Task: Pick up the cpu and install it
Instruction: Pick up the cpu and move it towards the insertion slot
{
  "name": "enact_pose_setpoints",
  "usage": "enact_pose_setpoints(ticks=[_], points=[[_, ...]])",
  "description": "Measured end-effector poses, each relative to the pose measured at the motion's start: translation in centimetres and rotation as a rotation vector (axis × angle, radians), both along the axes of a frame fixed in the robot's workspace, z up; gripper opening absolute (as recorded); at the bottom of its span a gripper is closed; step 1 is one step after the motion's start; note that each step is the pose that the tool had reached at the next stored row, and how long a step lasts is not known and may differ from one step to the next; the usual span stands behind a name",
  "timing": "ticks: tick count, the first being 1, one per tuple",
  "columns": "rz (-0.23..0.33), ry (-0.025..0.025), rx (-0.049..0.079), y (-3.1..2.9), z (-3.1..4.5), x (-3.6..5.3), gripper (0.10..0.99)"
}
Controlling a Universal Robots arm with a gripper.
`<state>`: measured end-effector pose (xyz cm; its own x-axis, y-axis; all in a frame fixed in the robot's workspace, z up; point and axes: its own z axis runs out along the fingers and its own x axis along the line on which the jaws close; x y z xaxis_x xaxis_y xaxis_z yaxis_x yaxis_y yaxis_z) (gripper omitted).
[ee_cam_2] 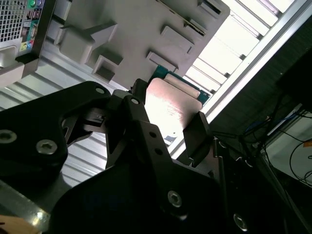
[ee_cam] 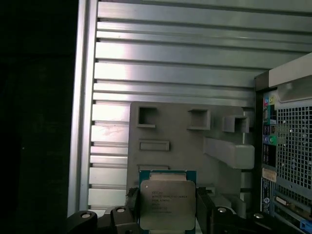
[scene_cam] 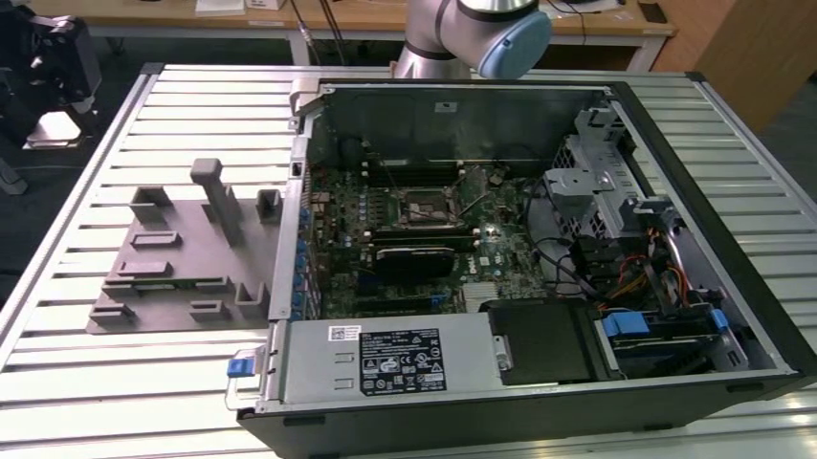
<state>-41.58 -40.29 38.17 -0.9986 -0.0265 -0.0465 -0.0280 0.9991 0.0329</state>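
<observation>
**CPU Held in Gripper; Socket Unoccupied**

We find the cpu [ee_cam: 167, 204], a small flat square chip with a silvery-grey metal top and a green board rim, pinched by the black two-finger gripper [ee_cam: 167, 210]. In both wrist views one finger [ee_cam_2: 196, 132] presses on each of two opposite edges of the chip [ee_cam_2: 170, 105], and the metal top faces the cameras. The gripper [ee_cam_2: 168, 117] thus stands closed on the part, not spread.

We see the chip carried clear of any surface. Behind it lies the grey moulded plastic tray [ee_cam: 175, 131] with its raised blocks and pockets, and one edge of the tray passes behind the chip.

In the exterior view the tray [scene_cam: 179, 258] rests on the slatted metal table [scene_cam: 77, 363], near the table edge on the exterior view's left. The open black computer case [scene_cam: 715, 191] lies just beside it and fills the table towards the exterior view's right edge. Inside the case, the black-framed square socket [scene_cam: 415, 208] sits on the green motherboard [scene_cam: 498, 249]. The grey robot arm [scene_cam: 473, 33] with its blue joint cap rises at the table's far edge.
</observation>
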Motion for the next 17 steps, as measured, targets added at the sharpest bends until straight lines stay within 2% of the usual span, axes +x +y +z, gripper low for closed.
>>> enact_pose_setpoints(ticks=[17], points=[[0.0, 0.0, 0.0, 0.03, 0.0, 2.6, 0.545]])
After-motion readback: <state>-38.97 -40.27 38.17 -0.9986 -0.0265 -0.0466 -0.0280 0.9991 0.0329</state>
